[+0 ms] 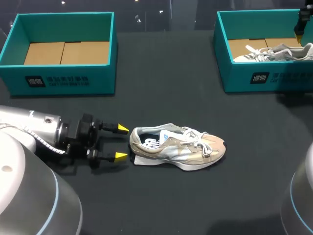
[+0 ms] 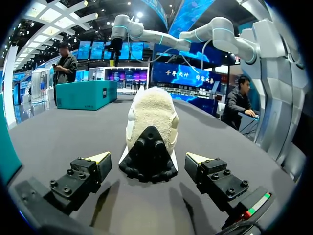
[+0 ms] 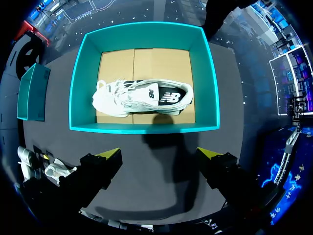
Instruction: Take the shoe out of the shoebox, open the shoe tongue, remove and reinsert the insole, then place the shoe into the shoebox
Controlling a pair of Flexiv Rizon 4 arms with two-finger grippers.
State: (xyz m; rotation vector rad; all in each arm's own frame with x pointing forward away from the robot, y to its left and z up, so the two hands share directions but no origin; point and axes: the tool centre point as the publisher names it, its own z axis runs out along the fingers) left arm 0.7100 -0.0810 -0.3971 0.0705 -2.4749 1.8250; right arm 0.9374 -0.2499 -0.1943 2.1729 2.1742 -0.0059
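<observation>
The shoe lies heel-first just ahead of the left fingers — spread apart, gripping nothing.

Head view: your right shoebox runs off the edge, and its front wall hides the lower side of the white shoe inside. The right arm shows only as a dark stub and a rounded grey-white shoulder. Left wrist view: you get the tan shoe heel-on, with tongue, laces and toe hidden.
</observation>
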